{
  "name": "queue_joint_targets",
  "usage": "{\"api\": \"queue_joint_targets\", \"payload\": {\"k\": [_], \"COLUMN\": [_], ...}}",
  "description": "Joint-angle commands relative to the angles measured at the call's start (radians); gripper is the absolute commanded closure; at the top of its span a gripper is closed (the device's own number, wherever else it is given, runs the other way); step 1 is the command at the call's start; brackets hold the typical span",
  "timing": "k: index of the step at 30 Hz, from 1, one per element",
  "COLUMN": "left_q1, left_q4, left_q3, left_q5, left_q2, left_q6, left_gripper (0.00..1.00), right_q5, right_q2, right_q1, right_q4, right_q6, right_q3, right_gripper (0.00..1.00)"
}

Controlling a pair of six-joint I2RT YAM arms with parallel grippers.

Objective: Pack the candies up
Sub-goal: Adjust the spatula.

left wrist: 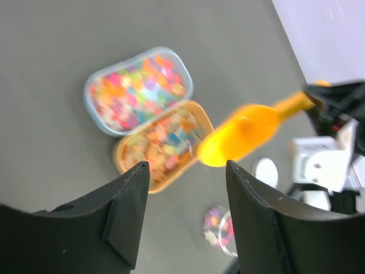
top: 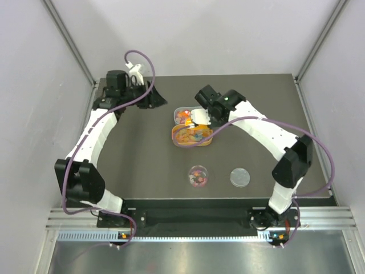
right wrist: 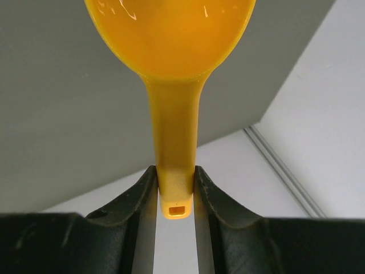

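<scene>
The right gripper (right wrist: 174,178) is clamped narrow on the handle end of an orange plastic scoop (right wrist: 171,34), jaws pressing both sides of the stem. It holds the bowl out over the far middle of the dark grey table (top: 142,160). From the left wrist view the scoop's mouth hangs just above the edge of an orange oblong tray (left wrist: 117,157). I see no sweets in the bowl, though that view is blurred.

The candies (left wrist: 137,91), tiny multicoloured pieces, lie heaped in a pale blue oblong tray (left wrist: 86,94) and in the orange one touching it. A few more sit in a small round clear cup (top: 199,175) nearer the arms, and a round clear lid (top: 240,177) lies beside that cup, apart from it.

The left gripper (left wrist: 187,166) hangs just to the left of the trays, jaws apart with nothing between them.

This looks to me like the scooping step, with the cup only partly filled. The next move would call for dipping the bowl into the sweets and lifting it level. After that comes carrying it to the small cup and tipping slowly, since the cup's mouth gives little room for spill
</scene>
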Motion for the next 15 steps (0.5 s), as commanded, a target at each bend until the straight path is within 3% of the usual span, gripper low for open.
{"api": "queue_joint_targets", "payload": {"k": [1,6,15], "left_q1": [-0.049,-0.080,-0.116], "left_q4": [-0.029,-0.046,-0.037], "left_q3": [0.013,0.019,0.025], "left_q5": [0.046,0.017,-0.038], "left_q2": [0.032,0.115,0.192], "left_q6": [0.008,0.054,0.097], "left_gripper": [0.39,0.42,0.56], "right_q5": [-0.083,-0.143,-0.213], "right_q2": [0.069,0.136,0.072], "right_q1": [-0.004,-0.004,-0.004], "right_q4": [0.071,0.028,0.058], "right_q6": [0.055,0.097,0.092], "right_q3": [0.131,0.280,0.277], "right_gripper": [1.00,1.00,1.00]}}
